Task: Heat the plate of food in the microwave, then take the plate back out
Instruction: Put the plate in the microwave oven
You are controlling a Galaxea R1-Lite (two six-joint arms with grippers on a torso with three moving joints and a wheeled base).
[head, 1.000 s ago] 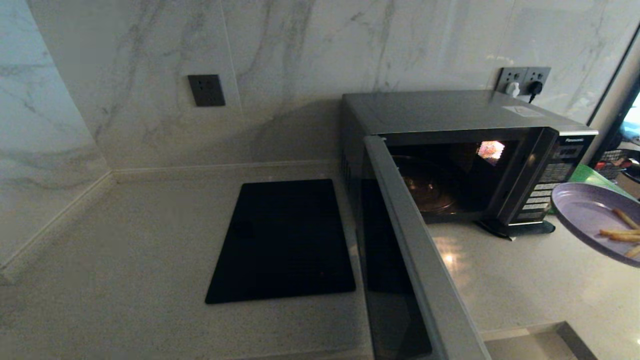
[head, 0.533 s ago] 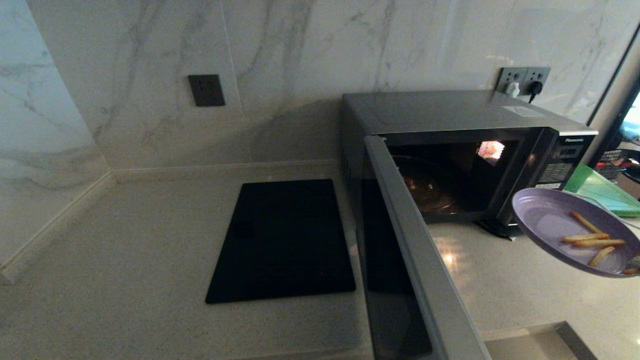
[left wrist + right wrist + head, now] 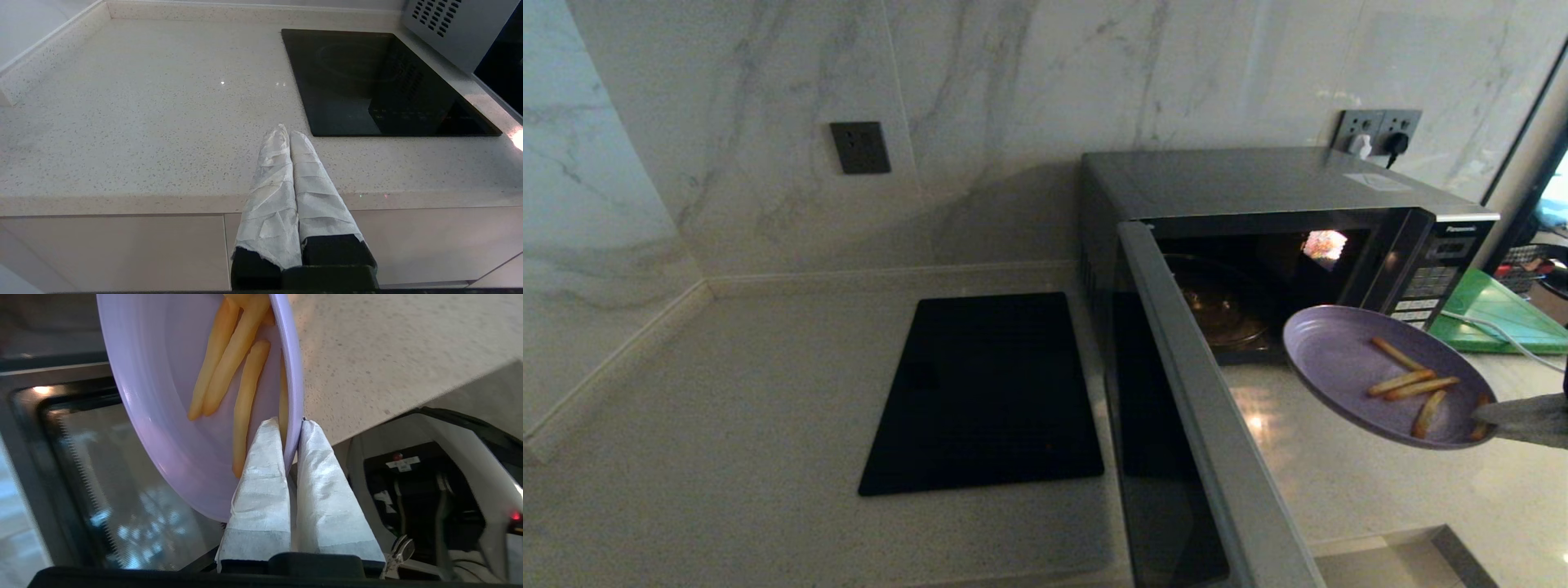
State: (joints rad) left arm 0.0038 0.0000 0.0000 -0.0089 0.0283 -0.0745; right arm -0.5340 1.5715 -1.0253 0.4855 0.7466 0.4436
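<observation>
The pale lilac plate of food (image 3: 1347, 367) carries several orange-tan sticks and hangs in the air just in front of the microwave's lit cavity, tilted a little. My right gripper (image 3: 1490, 408) is shut on its rim at the right side; in the right wrist view the white-wrapped fingers (image 3: 261, 465) pinch the plate (image 3: 163, 396) edge between them. The silver-grey microwave (image 3: 1241, 180) stands at the back right with its door (image 3: 1201, 408) swung wide open toward me. My left gripper (image 3: 286, 132) is shut and empty, held off the counter's front edge, out of the head view.
A flat black cooktop slab (image 3: 988, 392) lies on the counter left of the microwave door. A green board (image 3: 1503, 314) with a white cable across it lies right of the microwave. Wall sockets (image 3: 1376, 131) sit behind it. The counter (image 3: 727, 392) runs to marble walls.
The plate has travelled left from the right edge of the head view to the front of the microwave opening, and my right gripper's fingers have come into view holding it.
</observation>
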